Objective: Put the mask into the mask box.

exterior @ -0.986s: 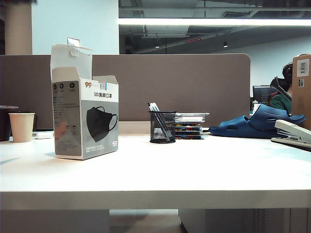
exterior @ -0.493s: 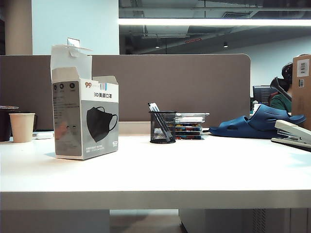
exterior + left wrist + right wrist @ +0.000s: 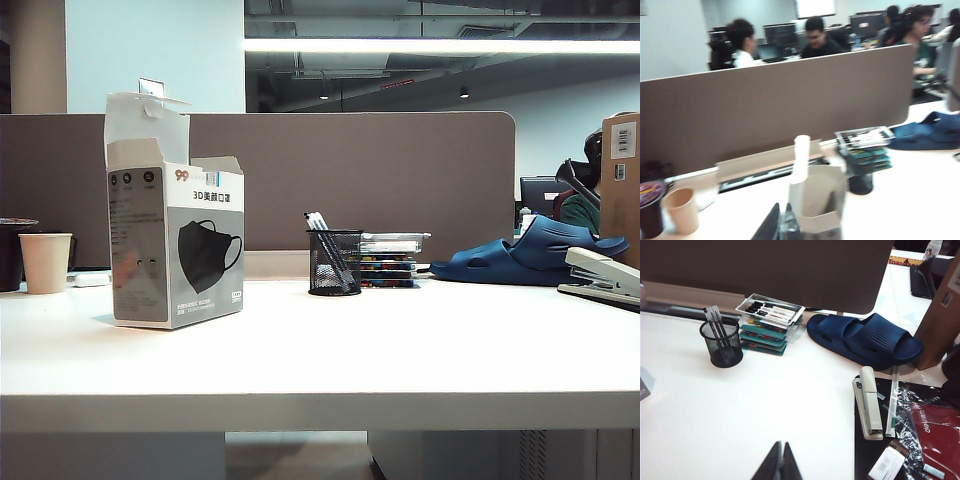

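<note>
Nothing on the desk has shifted since a second ago: the box stands open-topped under my left gripper, the right gripper hangs over bare desk, both jaws are clenched with nothing visibly held, and the mask is out of sight, so I'd confirm it sits inside the box before backing away.

white table: mask box, mesh cup, stapler

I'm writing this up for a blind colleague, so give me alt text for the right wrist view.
The shut right gripper hangs over a white table, holding nothing. Beyond it stand a black mesh pen cup and a stack of marker trays, with a blue clog and a grey stapler to one side.
</note>
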Robot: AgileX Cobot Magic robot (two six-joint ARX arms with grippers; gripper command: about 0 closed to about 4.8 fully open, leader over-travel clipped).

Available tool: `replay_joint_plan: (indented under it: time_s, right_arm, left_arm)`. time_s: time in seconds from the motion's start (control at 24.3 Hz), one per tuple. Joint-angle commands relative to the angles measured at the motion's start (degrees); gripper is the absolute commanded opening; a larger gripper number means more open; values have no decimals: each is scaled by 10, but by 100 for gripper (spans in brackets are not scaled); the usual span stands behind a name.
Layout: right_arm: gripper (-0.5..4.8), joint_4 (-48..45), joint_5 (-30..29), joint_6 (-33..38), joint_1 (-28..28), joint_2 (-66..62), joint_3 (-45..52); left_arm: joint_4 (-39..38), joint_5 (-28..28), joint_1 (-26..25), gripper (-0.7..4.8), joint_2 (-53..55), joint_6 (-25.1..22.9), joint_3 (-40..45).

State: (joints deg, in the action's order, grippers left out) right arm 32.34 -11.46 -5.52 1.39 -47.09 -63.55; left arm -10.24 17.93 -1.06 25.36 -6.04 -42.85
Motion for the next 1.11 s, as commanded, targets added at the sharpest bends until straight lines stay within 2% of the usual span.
replay_joint_plan:
  time_s: [0.04,0.16,0.37,0.58,0.74,0.78,0.9,1.11]
  right_arm:
    - [-3,-13,3,15,0,73,57]
    - [-2,-17,2,28,0,155,119]
    - [-2,-37,2,47,0,260,192]
    - [-2,-38,-2,60,0,338,252]
    - [-2,-38,-3,70,0,366,277]
    - [-2,-38,-2,73,0,374,285]
    - [-2,-38,-8,73,-1,391,300]
    - [-2,-63,-14,75,-2,418,350]
  left_arm:
    - [-1,3,25,-6,-19,4,-1]
    - [-28,-12,31,-5,-42,2,-1]
    - [-68,-30,31,-5,-78,-47,12]
    - [-68,-38,31,-5,-172,-44,94]
    - [-69,-38,31,-5,-251,-19,156]
    - [-69,-38,31,-5,-253,-5,172]
    - [-66,-41,31,-5,-253,-8,188]
    - [-29,-94,31,-5,-252,-7,220]
